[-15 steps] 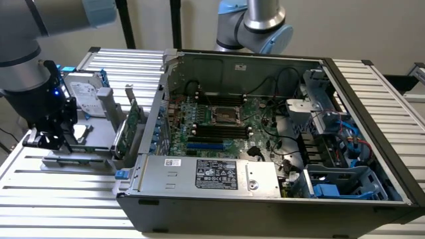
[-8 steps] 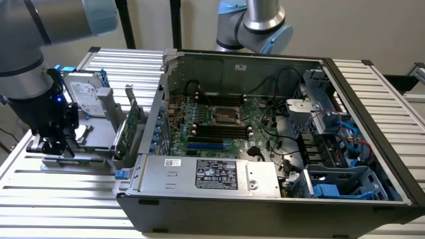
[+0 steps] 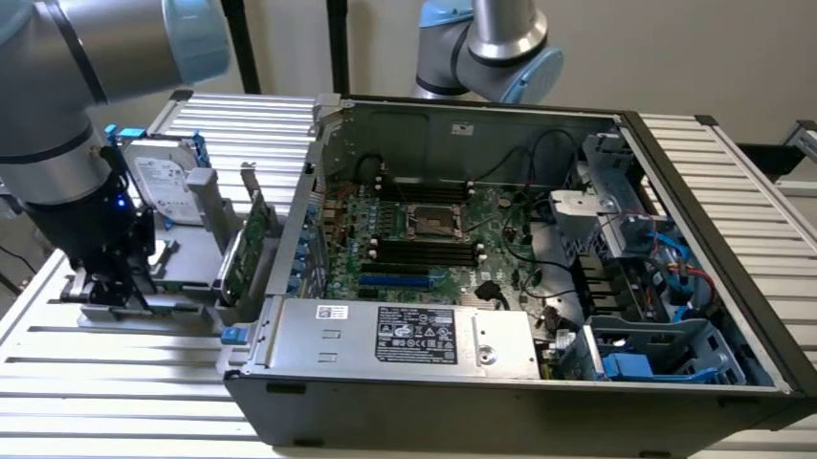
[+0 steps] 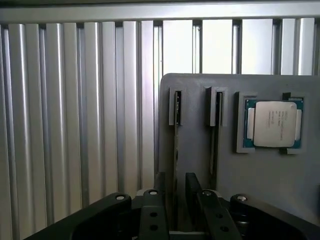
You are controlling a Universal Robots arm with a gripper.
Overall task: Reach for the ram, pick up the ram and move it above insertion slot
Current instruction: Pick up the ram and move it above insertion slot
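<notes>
In the exterior view, the computer case (image 3: 422,402) sits on the table (image 3: 115,382). The holder (image 3: 179,277) stands at nine o'clock from the case, and the hard drive (image 3: 160,182) is at the holder's twelve o'clock end. The ram (image 4: 176,145) stands in a holder slot. The gripper (image 4: 176,182) has one of its spread fingers (image 4: 192,187) on each side of the ram. Another stick (image 4: 216,135) stands beside the ram, and past that lies the chip (image 4: 275,124).

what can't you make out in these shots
- Ram, wrist view: edge-on in the grey holder, chips hidden; lower end behind the gripper.
- Processor print, wrist view: too small to read.
- Motherboard memory slots, exterior view: too small to see the notches inside.
</notes>
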